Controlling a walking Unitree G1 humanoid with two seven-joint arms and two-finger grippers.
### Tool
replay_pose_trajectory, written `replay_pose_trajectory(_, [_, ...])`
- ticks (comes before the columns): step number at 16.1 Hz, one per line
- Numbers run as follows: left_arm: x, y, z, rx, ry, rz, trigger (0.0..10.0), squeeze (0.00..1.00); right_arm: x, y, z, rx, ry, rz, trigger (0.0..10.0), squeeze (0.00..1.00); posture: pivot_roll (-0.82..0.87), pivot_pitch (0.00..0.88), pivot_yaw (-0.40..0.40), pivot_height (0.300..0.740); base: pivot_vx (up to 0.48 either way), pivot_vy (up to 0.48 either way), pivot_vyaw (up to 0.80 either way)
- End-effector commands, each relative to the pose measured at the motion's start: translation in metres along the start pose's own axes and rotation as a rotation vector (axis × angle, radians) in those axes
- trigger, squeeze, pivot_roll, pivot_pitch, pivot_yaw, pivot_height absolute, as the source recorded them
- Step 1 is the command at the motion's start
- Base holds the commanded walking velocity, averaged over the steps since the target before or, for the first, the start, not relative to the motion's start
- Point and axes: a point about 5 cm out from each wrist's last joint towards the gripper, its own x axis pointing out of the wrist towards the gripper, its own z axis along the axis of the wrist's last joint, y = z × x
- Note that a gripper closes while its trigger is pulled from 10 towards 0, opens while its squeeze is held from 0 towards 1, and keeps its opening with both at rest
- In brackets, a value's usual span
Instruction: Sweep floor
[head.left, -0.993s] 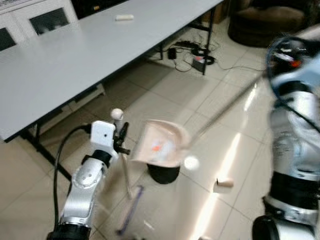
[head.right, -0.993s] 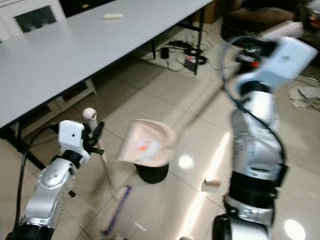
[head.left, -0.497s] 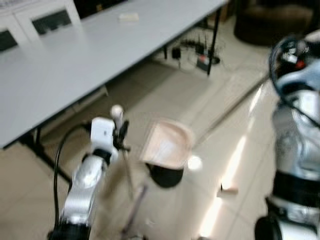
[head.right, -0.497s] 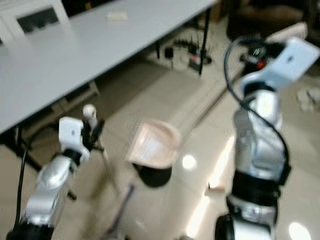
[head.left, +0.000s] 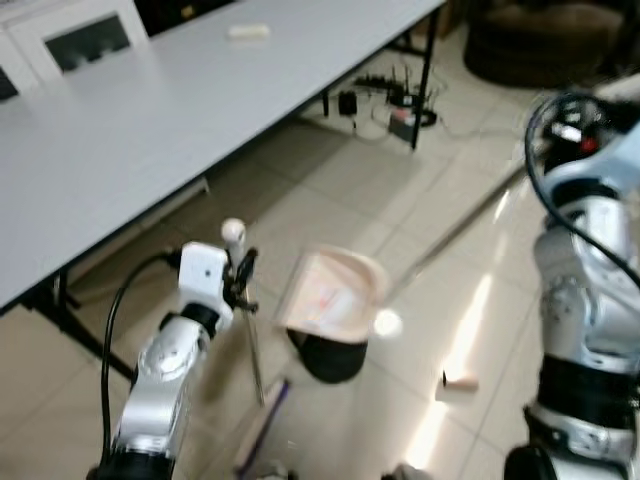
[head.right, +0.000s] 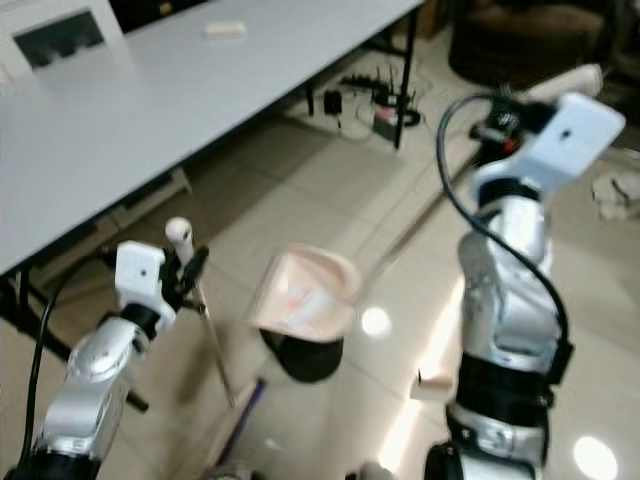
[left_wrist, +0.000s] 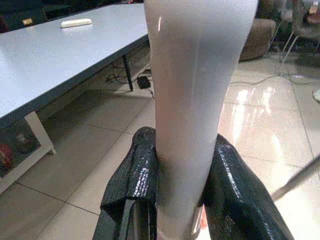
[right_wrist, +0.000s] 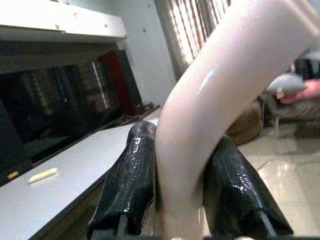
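— Left eye view: what changed?

— Little. My left gripper (left_wrist: 182, 200) stays clamped on the thin white broom handle (head.left: 246, 330); my right gripper (right_wrist: 182, 200) stays clamped on the long pale dustpan handle (head.left: 455, 225). The beige plastic dustpan (head.left: 335, 295) still hangs above the black round bin (head.left: 328, 358).

— Meaning?

— Probably emptying; a small beige scrap (head.left: 458, 382) remains on the tiles.

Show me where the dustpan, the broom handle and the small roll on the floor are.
dustpan (head.left: 332, 295), left eye view, inside of the pan
broom handle (left_wrist: 192, 100), left wrist view, white shaft
small roll (head.left: 460, 381), left eye view, its side
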Motion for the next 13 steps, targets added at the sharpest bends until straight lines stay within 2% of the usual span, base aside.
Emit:
replay_pose_trajectory(1, [-0.001,0.007,0.006,0.03,-0.016,0.013,10.0,0.0,0.0,0.013,0.011,0.051,-0.063,0.04,10.0,0.0,-0.01,0.063,0.066,0.74,0.0,0.0,0.0])
replay_pose_trajectory(9, [0.005,0.005,0.006,0.019,-0.001,0.01,10.0,0.0,0.013,0.021,0.013,-0.024,-0.113,0.06,10.0,0.0,-0.01,0.071,0.067,0.74,0.0,0.0,0.0])
replay_pose_trajectory(12, [0.007,0.005,0.007,0.027,-0.002,0.011,10.0,0.0,0.017,0.032,0.007,-0.089,-0.172,0.165,10.0,0.0,0.0,0.071,0.065,0.74,0.0,0.0,0.0])
replay_pose_trajectory(13, [0.007,0.006,0.008,0.028,-0.002,0.015,10.0,0.0,0.019,0.042,0.004,-0.122,-0.201,0.223,10.0,0.0,0.0,0.07,0.063,0.74,0.0,0.0,0.0])
